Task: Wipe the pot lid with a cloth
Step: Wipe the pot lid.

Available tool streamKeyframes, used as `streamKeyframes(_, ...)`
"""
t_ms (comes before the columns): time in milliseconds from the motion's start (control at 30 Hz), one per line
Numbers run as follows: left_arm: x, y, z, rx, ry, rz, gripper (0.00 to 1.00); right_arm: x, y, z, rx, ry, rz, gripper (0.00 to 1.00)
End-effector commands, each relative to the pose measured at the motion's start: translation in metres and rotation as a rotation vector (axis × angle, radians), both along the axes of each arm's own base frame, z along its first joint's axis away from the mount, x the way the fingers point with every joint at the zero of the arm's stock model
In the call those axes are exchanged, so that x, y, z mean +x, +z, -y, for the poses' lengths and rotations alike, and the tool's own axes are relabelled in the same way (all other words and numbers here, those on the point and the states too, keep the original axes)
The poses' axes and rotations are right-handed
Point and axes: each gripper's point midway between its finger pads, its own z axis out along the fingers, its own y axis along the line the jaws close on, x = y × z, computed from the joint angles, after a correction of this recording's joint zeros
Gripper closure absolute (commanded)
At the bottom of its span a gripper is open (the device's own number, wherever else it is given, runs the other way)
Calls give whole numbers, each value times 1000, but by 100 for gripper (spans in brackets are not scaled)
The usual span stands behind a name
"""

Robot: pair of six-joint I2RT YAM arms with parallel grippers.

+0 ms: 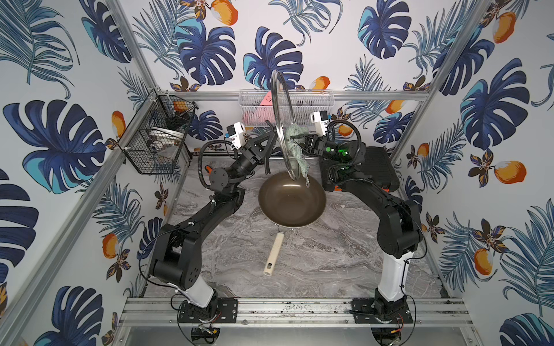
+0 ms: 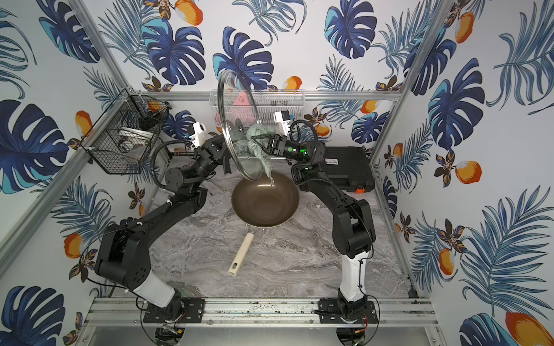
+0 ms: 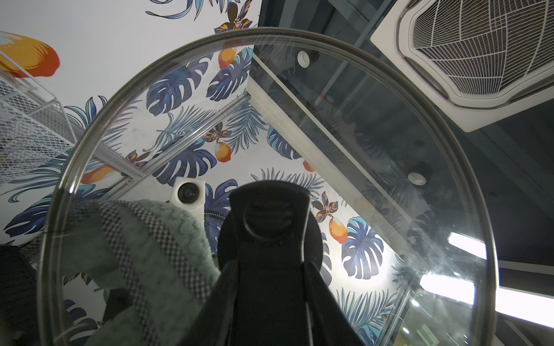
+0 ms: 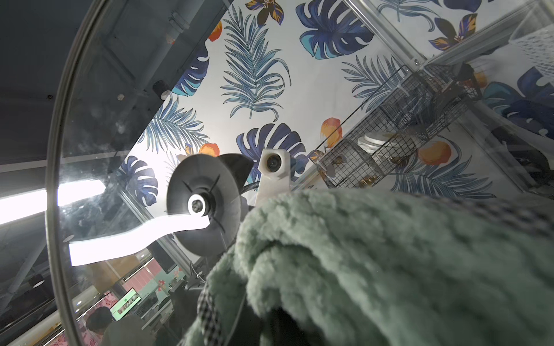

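The pot lid [image 1: 282, 102] [image 2: 232, 99] is held upright on edge above the frying pan, its glass clear. My left gripper [image 1: 271, 136] [image 2: 232, 134] is shut on the lid's black handle [image 3: 269, 215], one finger [image 3: 320, 299] on each side of it. My right gripper [image 1: 293, 138] [image 2: 254, 137] is shut on the pale green cloth [image 1: 295, 133] [image 2: 258, 133], which is bunched against the lid's inner face beside the centre disc [image 4: 204, 206]. The cloth's loose end hangs down towards the pan. In the right wrist view the cloth [image 4: 389, 254] hides the jaws.
A brown frying pan [image 1: 292, 203] with a cream handle [image 1: 273, 254] sits on the marble table below the lid. A black case [image 1: 379, 167] lies behind the right arm. A black wire basket [image 1: 159, 140] hangs at the left and a white mesh basket [image 1: 311, 104] on the back wall.
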Motion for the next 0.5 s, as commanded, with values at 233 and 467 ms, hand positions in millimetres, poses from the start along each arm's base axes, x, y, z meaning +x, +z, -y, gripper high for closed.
streamKeyframes(233,-41,16,-3,-35,-64,121,100,25,-5,-10,-68,-4,-28,100)
streamKeyframes(467,-43,5,-2,-20,-74,96,100,35,3,-8,-88,-38,-10,100)
